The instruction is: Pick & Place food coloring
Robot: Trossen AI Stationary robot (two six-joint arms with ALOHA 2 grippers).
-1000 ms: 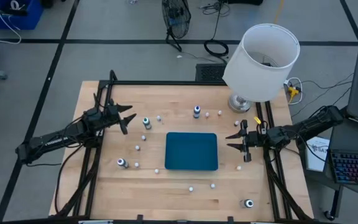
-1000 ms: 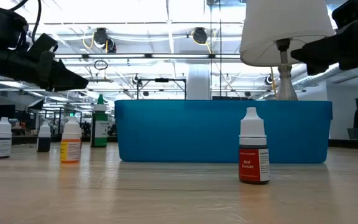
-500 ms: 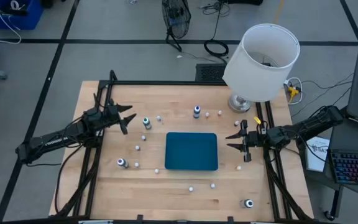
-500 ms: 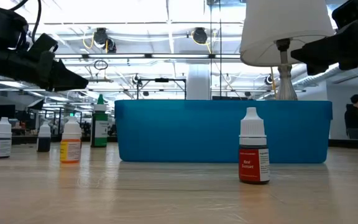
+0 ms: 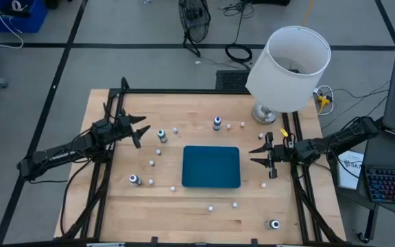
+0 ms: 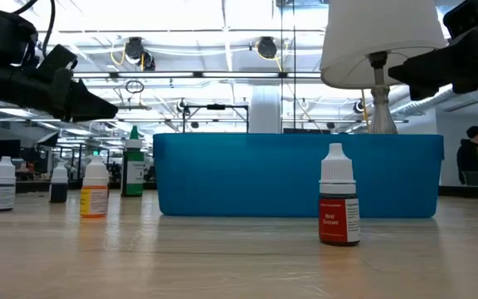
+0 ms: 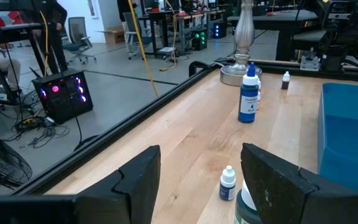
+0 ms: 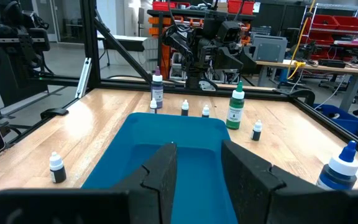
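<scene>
Many small food coloring bottles [image 5: 162,135] stood scattered over the table [image 5: 149,213] around the teal tray [image 5: 211,167], none inside it. Near the lamp [image 5: 290,68] stood a blue-bodied one [image 5: 217,123]; another, red-labelled [image 6: 339,208], stood in front of the tray in the low view. Both pincers hung empty with fingers apart: the left pincer [image 5: 140,130] at the table's left side, the right pincer [image 5: 260,155] just right of the tray.
</scene>
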